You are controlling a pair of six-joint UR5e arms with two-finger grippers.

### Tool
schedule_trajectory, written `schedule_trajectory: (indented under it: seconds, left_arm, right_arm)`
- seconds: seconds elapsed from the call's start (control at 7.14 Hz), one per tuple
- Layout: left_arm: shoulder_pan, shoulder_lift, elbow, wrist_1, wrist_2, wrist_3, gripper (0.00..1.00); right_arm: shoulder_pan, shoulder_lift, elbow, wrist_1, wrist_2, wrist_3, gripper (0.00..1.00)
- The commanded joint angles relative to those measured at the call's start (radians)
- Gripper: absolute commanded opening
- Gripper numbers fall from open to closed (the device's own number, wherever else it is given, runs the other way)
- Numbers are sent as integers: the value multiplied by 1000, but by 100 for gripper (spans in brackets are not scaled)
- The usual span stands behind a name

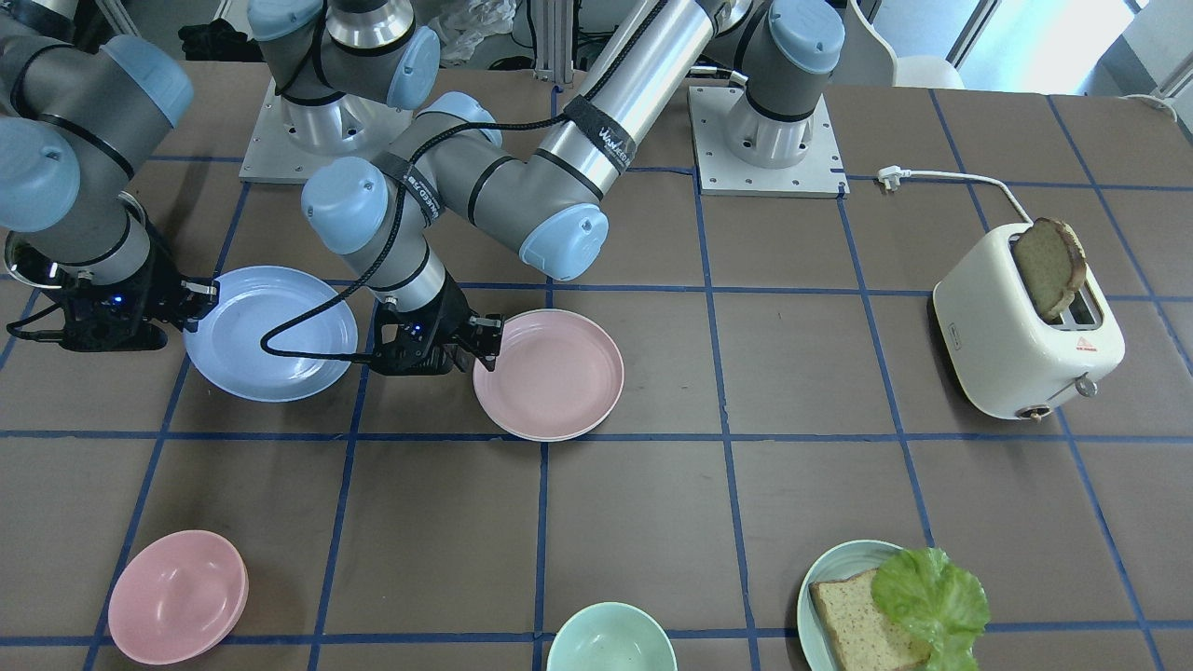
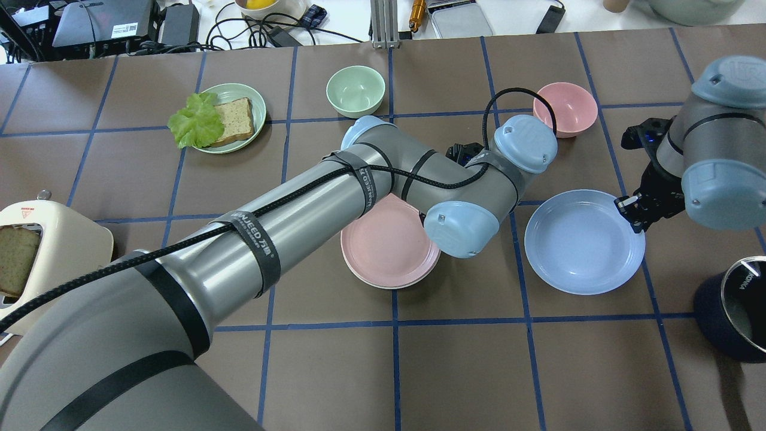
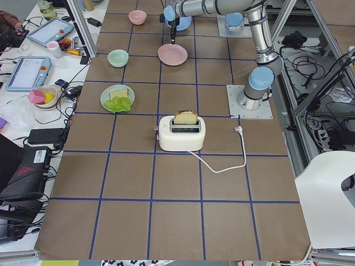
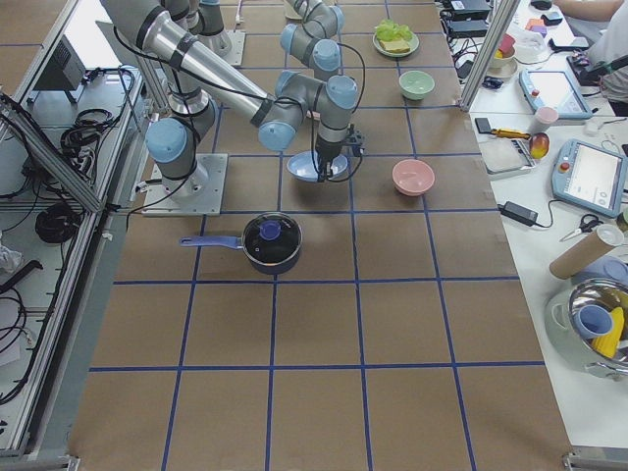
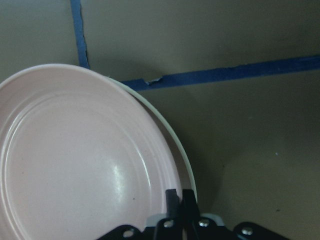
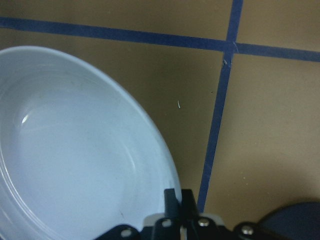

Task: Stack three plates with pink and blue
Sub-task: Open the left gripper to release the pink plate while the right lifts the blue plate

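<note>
On rims: left pincer (image 1: 488,343) lets go of pink plate (image 1: 550,373), right pincer (image 1: 200,296) clamps blue plate (image 1: 270,334).

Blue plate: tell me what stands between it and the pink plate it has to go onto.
The left gripper does: it is letting go of the rim of the pink plate on the side facing the blue plate, its wrist and forearm over the gap. The right gripper holds the blue plate's opposite rim.
</note>
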Motion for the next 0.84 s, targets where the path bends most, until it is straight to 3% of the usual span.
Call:
schedule_trajectory:
  seconds: [0.0,0.28,0.42,0.7]
  left_arm:
    - [3,32,1,-8,3,15,100]
    - [22,90,14,-11,3,78,100]
    - [46,129,15,-14,3,84,100]
    - [130,190,11,-20,1,136,100]
  right_arm:
    - [3,9,-24,29,-5,0,0]
    - [15,13,-58,98,9,1,0]
    - [82,-2,-105,180,59,15,0]
    - [147,1,-135,196,102,61,0]
